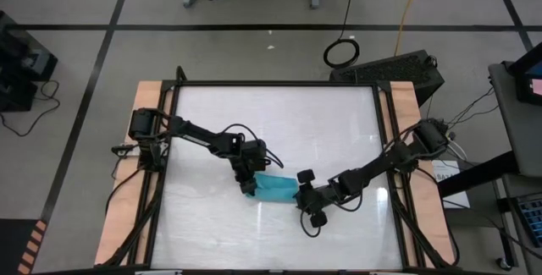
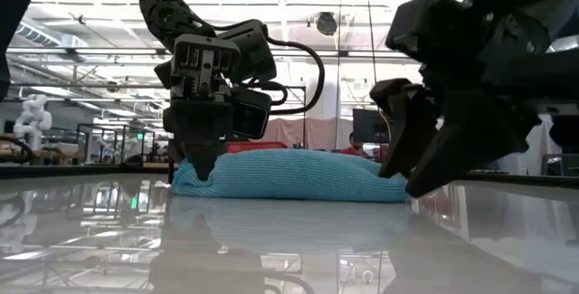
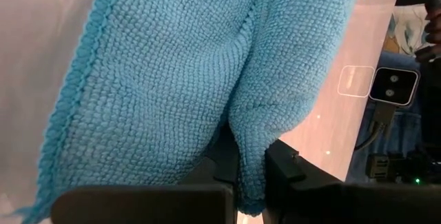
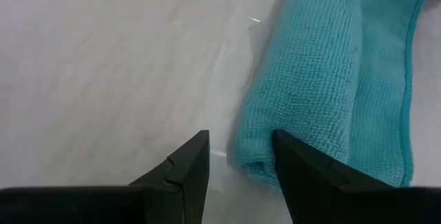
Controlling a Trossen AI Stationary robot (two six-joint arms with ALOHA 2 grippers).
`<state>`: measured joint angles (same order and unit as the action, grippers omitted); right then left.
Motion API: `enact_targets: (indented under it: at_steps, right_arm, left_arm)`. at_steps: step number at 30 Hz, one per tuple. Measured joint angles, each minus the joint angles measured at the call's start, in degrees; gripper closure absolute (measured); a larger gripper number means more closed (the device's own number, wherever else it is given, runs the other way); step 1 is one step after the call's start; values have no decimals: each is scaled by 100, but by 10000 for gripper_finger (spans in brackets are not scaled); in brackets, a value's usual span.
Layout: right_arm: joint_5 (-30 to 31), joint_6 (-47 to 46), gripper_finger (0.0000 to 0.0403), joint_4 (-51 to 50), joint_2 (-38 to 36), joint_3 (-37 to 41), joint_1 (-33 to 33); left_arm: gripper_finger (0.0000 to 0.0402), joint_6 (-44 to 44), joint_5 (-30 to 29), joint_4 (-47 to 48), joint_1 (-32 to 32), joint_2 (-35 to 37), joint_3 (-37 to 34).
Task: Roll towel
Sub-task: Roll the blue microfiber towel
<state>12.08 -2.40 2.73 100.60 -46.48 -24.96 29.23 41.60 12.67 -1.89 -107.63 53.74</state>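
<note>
The table [image 1: 212, 233], my work surface, is a pale glossy sheet framed in black rails with bare wood strips along its left and right sides. My left arm reaches in from the left edge and my right arm from the right edge; both meet near the middle of the table, slightly toward its near side. The towel [image 1: 273, 187], a turquoise-blue knitted cloth, lies there as a low, partly rolled bundle, flat on the surface between my two grippers. My left gripper [image 2: 203, 163] stands over the towel's left end, pointing down, its fingers [image 3: 293, 172] clenched on a fold of the cloth, which bulges up between them in the left wrist view. My right gripper [image 4: 241, 162] sits at the towel's right end, released: its fingers [image 4: 186, 165] are parted, the rolled edge reaching in between them, and one finger is over the cloth. Whether that finger touches the cloth I cannot tell.
</note>
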Motion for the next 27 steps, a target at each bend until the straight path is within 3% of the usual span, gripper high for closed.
enact_targets:
  at_steps: [22, 27]
  right_arm:
    - [-177, -554, 253, 153, 168, -7, 443]
    - [-203, -670, 278, 154, 168, -7, 520]
  left_arm:
    - [373, -13, 57, -11, 0, 0, 2]
    - [373, -13, 61, -13, 2, 0, 4]
